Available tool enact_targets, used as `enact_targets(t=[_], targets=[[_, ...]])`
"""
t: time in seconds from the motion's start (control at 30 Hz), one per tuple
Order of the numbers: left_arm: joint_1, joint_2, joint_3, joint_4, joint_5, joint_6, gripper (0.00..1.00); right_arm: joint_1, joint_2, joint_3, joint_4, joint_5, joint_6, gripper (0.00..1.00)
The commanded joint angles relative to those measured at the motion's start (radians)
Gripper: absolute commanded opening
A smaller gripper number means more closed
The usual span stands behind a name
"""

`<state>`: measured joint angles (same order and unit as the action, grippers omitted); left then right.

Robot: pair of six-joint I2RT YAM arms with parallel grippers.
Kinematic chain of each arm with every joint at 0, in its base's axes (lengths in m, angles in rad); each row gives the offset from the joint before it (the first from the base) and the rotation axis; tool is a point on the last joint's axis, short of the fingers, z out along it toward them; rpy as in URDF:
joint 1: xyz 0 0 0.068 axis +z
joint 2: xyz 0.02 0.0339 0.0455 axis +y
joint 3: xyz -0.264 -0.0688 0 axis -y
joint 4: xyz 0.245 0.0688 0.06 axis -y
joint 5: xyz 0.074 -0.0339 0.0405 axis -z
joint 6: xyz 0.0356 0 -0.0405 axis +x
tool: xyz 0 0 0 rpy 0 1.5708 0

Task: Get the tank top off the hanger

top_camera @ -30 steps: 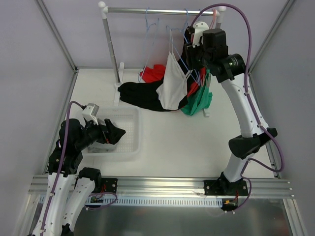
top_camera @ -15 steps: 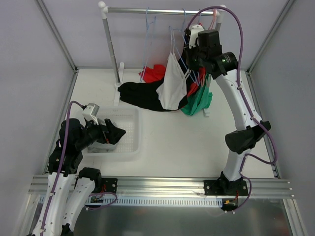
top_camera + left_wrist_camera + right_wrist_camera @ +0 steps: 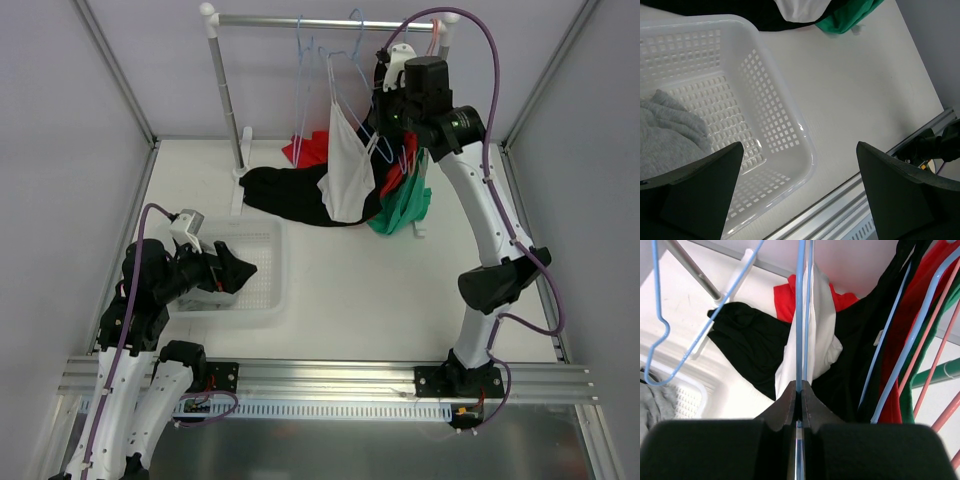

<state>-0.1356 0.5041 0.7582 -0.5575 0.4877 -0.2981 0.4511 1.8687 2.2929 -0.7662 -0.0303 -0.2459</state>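
Glossy plastic basket (image 3: 775,125); cloth tank top (image 3: 350,170); hanger (image 3: 799,300) perhaps plastic.

We see a white perforated basket (image 3: 280,272) at the near left of the table (image 3: 360,290), with a grey garment (image 3: 665,135) bunched inside it. At the far side stands a clothes rail (image 3: 300,21) with an empty blue hanger (image 3: 303,60) on it. Below the rail a black garment (image 3: 285,195) sprawls on the table, a red one (image 3: 312,148) just behind it and a green one (image 3: 405,205) to its right.
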Motion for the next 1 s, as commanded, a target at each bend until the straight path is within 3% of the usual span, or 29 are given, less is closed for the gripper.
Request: enact_targets(t=[0.0,0.3,0.43,0.7,0.97], targets=[[0.007,0.004,0.001,0.031,0.026,0.013,0.99,0.000,-0.106,-0.001,0.117,-0.033,0.046,0.00],[0.005,-0.009,0.000,0.033,0.029,0.013,0.99,0.000,-0.261,-0.111,0.162,-0.063,0.069,0.00],[0.005,-0.021,0.003,0.033,0.038,0.016,0.99,0.000,-0.377,-0.237,0.157,-0.089,0.085,0.00],[0.005,-0.052,0.001,0.070,0.141,0.022,0.99,0.000,-0.641,-0.368,0.065,-0.163,0.099,0.01],[0.005,-0.012,0.070,0.120,0.175,-0.004,0.99,0.001,-0.828,-0.363,-0.057,-0.169,0.088,0.00]])
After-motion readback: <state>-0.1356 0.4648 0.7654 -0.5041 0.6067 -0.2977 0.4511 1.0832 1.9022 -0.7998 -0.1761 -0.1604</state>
